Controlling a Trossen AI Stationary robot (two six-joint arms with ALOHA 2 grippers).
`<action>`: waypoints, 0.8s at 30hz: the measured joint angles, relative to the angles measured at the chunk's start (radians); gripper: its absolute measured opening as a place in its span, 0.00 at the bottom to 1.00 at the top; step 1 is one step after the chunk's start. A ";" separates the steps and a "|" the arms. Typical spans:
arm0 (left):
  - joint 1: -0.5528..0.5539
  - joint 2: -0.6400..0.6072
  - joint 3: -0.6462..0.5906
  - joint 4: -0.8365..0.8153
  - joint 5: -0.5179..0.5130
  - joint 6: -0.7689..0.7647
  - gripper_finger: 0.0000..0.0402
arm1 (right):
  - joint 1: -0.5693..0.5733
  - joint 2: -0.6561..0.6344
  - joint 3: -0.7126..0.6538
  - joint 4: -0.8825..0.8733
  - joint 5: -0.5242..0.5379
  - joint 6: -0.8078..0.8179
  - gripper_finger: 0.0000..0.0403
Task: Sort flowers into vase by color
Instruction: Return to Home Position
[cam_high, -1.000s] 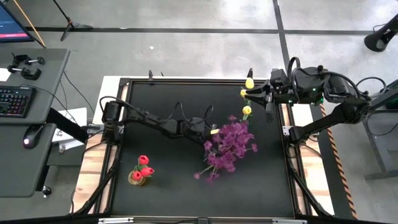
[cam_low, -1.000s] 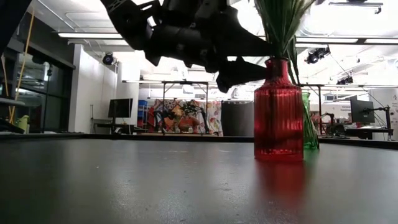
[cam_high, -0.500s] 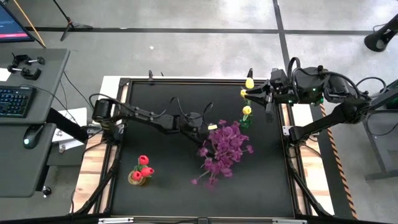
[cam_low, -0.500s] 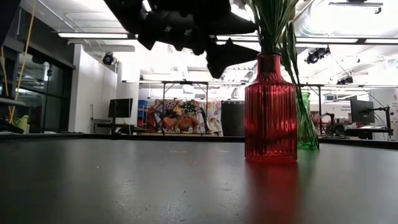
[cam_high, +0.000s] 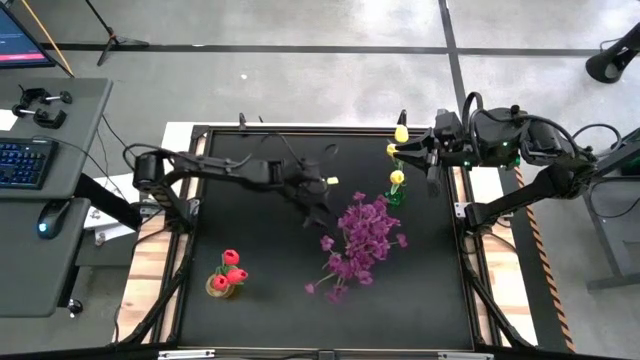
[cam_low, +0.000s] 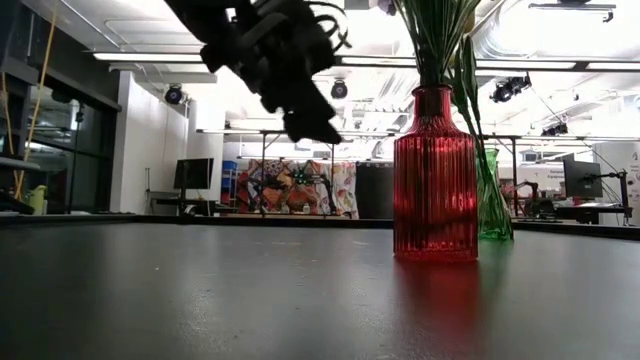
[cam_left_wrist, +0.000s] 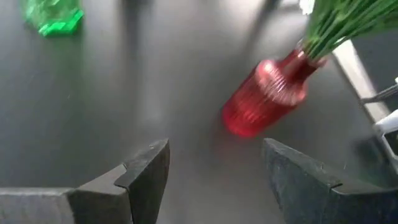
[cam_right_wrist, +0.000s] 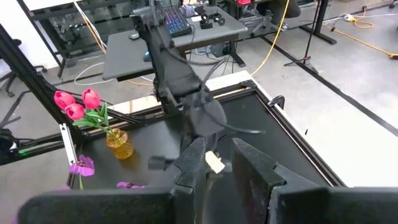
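Purple sprays stand in a red ribbed vase at mid-table. Red tulips stand in a small amber vase near the left front. Three yellow tulips stand in a green vase behind the red one. My left gripper hovers open and empty just left of the sprays, with the red vase ahead of it. My right gripper hangs high over the far right edge, with two of the yellow tulips near its tip. My right gripper is empty, its fingers slightly apart. Its own wrist view shows only a narrow gap between the fingers.
The black table top lies bare across its near right and its far left. A raised frame borders the table. A desk with a keyboard stands beyond the left edge.
My left gripper, open throughout, has drawn back from the red vase's neck toward the table's left and far edge, rising and tipping down. The red vase with the purple sprays first slid a little toward the near left and now stands still.
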 joint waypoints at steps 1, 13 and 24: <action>0.012 -0.010 0.000 -0.036 0.000 0.009 0.61 | 0.000 0.000 0.000 0.000 0.000 -0.003 0.17; 0.134 -0.379 -0.238 -0.010 0.004 -0.083 0.61 | 0.000 0.000 0.000 0.000 0.000 -0.041 0.17; 0.109 -0.901 -0.942 0.883 -0.241 -0.530 0.58 | 0.000 0.000 0.000 0.000 0.048 0.016 0.17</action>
